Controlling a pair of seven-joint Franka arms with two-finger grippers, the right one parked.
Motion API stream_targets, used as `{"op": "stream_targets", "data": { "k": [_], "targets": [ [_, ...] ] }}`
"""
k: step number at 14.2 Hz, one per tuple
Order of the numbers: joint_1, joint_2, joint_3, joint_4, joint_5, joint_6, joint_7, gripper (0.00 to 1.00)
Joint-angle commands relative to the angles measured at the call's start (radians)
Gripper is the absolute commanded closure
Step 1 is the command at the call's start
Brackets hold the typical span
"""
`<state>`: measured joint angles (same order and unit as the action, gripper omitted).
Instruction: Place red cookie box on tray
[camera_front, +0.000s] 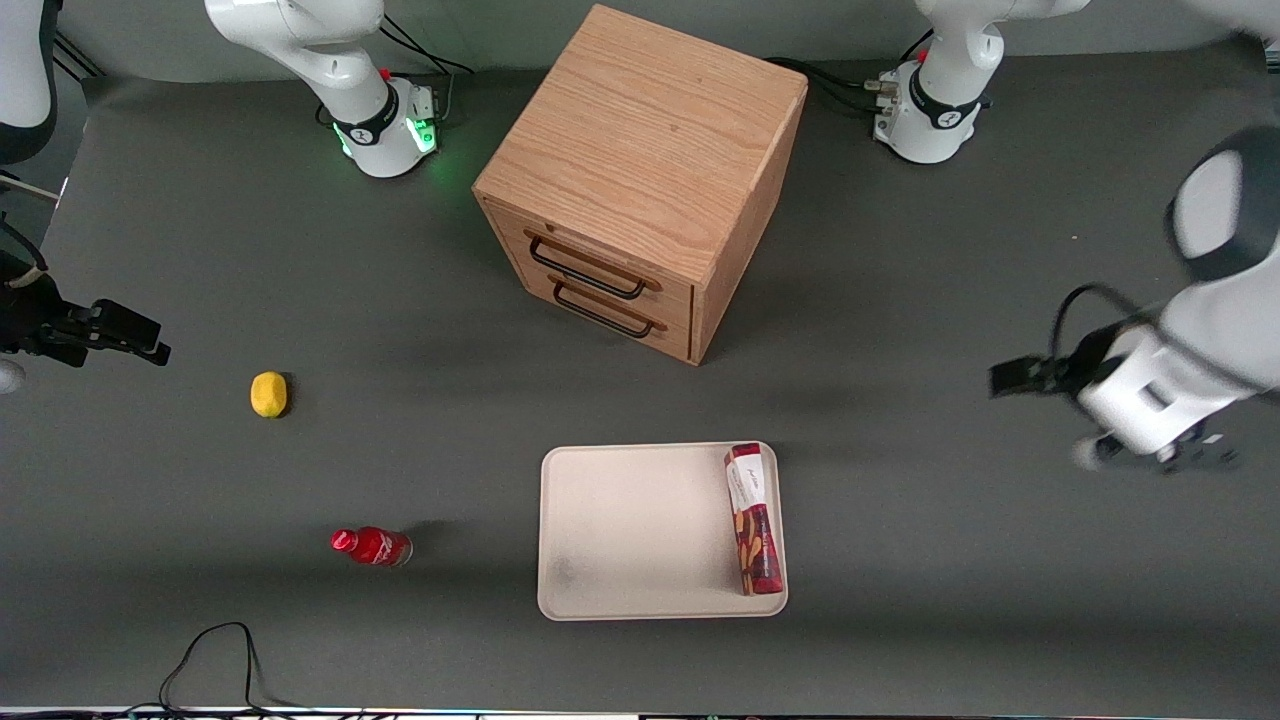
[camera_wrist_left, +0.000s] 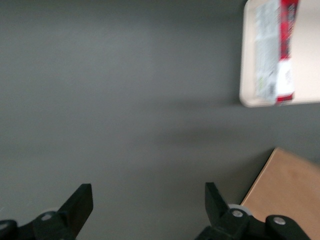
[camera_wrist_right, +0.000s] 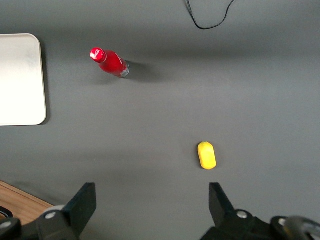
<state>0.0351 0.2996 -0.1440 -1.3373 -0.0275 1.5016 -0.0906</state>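
Observation:
The red cookie box lies flat on the cream tray, along the tray's edge toward the working arm's end of the table. In the left wrist view the red cookie box shows its white label side, resting inside the tray's rim. My gripper hangs above bare table well off to the side of the tray, toward the working arm's end. Its fingers stand wide apart, so the gripper is open with nothing between them.
A wooden two-drawer cabinet stands farther from the front camera than the tray. A yellow lemon and a small red bottle lie toward the parked arm's end. A black cable loops at the table's near edge.

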Motion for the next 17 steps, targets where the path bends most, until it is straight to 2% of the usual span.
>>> {"op": "stream_targets", "data": {
  "k": [1,2,5,7,9,12,17],
  "targets": [
    [0.115,-0.233,-0.002,-0.250,0.005,0.003,0.075,0.00],
    [0.124,-0.279,0.006,-0.294,0.009,0.002,0.074,0.00],
    [0.073,-0.358,0.110,-0.361,0.014,-0.020,0.075,0.00],
    [0.042,-0.344,0.126,-0.332,0.061,-0.034,0.069,0.00],
    [-0.026,-0.327,0.132,-0.300,0.151,-0.059,0.051,0.00],
    [-0.017,-0.257,0.129,-0.188,0.149,-0.138,0.031,0.00],
    [0.042,-0.240,0.120,-0.132,0.110,-0.146,0.032,0.00]
  ]
}}
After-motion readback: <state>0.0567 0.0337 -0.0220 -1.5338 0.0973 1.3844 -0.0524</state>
